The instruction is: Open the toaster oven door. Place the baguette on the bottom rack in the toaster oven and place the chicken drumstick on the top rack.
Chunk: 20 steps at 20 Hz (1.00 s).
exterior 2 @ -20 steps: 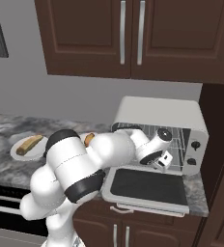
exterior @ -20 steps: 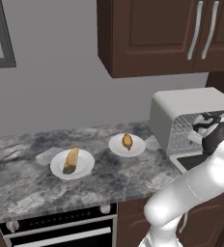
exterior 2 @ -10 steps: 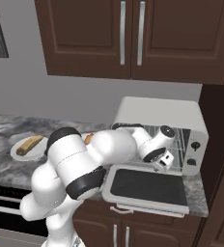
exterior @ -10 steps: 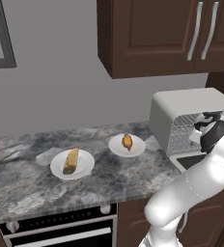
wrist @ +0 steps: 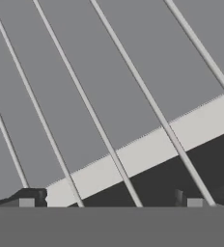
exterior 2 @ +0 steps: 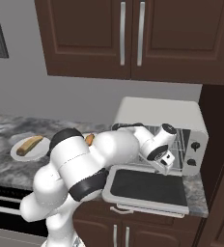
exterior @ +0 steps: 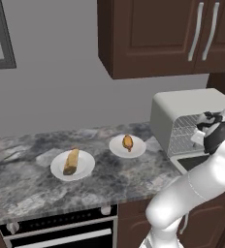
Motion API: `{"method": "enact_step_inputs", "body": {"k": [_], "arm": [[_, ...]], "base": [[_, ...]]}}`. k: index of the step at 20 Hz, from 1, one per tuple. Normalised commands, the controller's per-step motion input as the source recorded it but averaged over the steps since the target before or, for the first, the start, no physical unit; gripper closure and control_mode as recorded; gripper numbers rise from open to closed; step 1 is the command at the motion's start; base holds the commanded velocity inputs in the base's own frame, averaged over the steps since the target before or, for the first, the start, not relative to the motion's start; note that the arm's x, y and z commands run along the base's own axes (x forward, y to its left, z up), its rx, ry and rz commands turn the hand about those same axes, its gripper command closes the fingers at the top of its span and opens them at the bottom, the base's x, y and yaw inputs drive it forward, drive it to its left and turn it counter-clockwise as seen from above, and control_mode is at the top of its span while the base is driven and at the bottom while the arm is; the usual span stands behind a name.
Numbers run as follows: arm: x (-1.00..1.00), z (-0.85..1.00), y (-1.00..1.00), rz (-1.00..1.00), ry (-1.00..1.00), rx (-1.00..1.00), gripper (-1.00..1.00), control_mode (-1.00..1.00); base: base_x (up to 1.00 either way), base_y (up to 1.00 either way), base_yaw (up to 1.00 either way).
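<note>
Left base view: a grey marbled worktop [exterior: 22,179] runs under dark brown wall cabinets [exterior: 158,34]. Near its middle sit two white plates. The larger plate [exterior: 86,167], nearer the front edge, carries the baguette [exterior: 71,162]; the smaller plate [exterior: 138,147], closer to the back wall, carries the chicken drumstick [exterior: 128,142]. At the worktop's right end stands the toaster oven [exterior: 182,109], its front open so that wire racks show inside. The white arm rises from the lower right, and its hand is at the oven's mouth.

Right base view: the toaster oven door [exterior 2: 147,185] lies folded down flat, dark glass facing up, reaching past the worktop's front edge. The gripper [exterior 2: 166,163] hangs just above the door's hinge end, in front of the racks. The baguette and its plate lie at the left end.

Hand view: thin silver rack wires [wrist: 109,120] cross a grey surface very close up. The two dark fingertips [wrist: 34,198] sit far apart at the bottom, jaws spread wide, nothing between them.
</note>
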Motion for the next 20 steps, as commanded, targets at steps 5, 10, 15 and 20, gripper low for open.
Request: {"method": "enact_step_inputs", "body": {"k": [5, 10, 15, 20], "arm": [[-0.70, -0.94, 0.00, 0.13, 0.10, -0.20, 1.00, -1.00], [-0.71, -0.94, 0.00, 0.11, 0.10, -0.21, 1.00, -1.00], [-0.75, -0.94, 0.00, 0.13, 0.10, -0.19, 1.00, -1.00], [-0.75, -0.94, 0.00, 0.15, 0.14, -0.15, 1.00, -1.00]], "base": [[0.00, 0.00, 0.00], [0.00, 0.00, 0.00], [0.00, 0.00, 0.00], [0.00, 0.00, 0.00]]}}
